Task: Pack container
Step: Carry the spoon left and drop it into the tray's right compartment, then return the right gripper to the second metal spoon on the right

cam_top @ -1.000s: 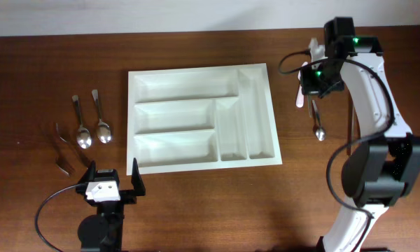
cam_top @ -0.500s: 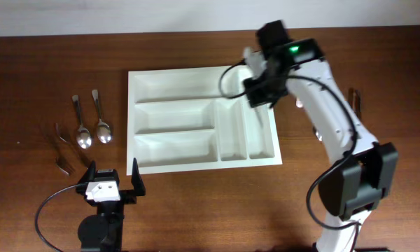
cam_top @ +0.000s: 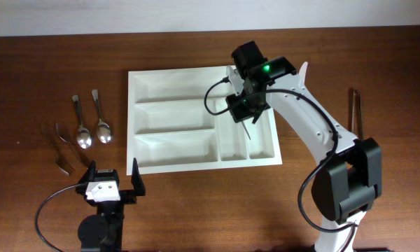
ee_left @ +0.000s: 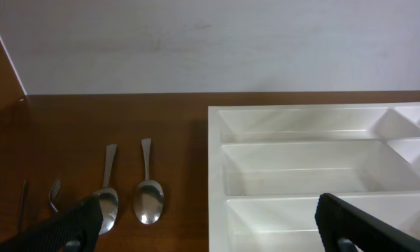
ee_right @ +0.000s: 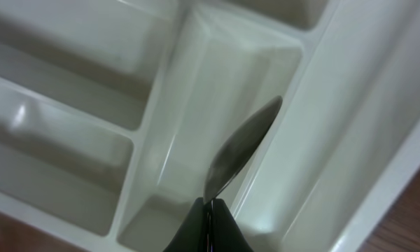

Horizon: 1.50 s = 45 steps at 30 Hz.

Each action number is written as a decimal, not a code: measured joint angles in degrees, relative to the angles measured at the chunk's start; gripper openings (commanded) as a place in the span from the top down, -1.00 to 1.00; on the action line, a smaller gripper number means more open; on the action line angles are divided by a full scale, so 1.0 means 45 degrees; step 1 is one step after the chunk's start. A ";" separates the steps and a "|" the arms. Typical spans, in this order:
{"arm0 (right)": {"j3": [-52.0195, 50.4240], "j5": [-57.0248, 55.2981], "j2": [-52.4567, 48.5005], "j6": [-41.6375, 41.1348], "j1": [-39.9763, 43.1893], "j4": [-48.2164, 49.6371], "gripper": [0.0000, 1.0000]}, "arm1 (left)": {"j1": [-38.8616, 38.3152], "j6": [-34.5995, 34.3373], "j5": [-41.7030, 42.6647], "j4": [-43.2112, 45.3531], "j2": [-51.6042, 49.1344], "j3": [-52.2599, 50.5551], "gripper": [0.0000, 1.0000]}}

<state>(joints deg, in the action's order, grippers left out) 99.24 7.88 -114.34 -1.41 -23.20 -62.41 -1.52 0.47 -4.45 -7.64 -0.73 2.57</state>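
The container (cam_top: 196, 71), a stiff, light, probably slick plastic tray lying flat mid-tabletop (cam_top: 42, 63), is best gripped by its rim, while the right end effector (ee_right: 210, 208) pinches a spoon (ee_right: 241, 150) by its handle over a narrow compartment and the left end effector (cam_top: 113, 175) rests spread wide.

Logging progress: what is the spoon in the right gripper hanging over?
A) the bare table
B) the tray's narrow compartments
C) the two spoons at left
B: pinched in the right gripper, the spoon hangs above a narrow compartment of the tray.
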 measured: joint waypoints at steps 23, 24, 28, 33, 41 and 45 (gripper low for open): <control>-0.1025 -0.0544 0.0000 -0.0685 -0.0015 0.1292 0.19 | 0.0000 0.0000 0.0000 0.0000 0.0000 0.0000 -0.99; -0.1020 -0.0699 0.0000 -0.0685 0.0073 0.1141 0.22 | 0.0000 0.0000 0.0000 0.0000 0.0000 0.0000 -0.99; -0.0962 -0.1156 0.0000 -0.0690 0.1078 0.0277 0.19 | 0.0000 0.0000 0.0000 0.0000 0.0000 0.0000 -0.98; -0.0840 -0.1549 0.0223 -0.0389 0.3861 -0.0029 -0.06 | 0.0000 0.0000 0.0000 0.0000 0.0000 -0.0005 -0.99; -0.0772 -0.1802 0.0656 0.1307 0.6465 -0.0369 -0.05 | 0.0000 0.0000 0.0000 0.0000 0.0000 0.0000 -0.99; -0.0767 -0.1797 0.0554 0.1715 0.6824 0.0063 -0.03 | 0.0000 0.0000 -0.0005 0.0000 0.0000 0.0000 -0.99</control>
<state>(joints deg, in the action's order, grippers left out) 95.79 -0.21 -111.85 6.31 7.51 -62.13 -1.52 0.47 -4.47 -7.64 -0.73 2.57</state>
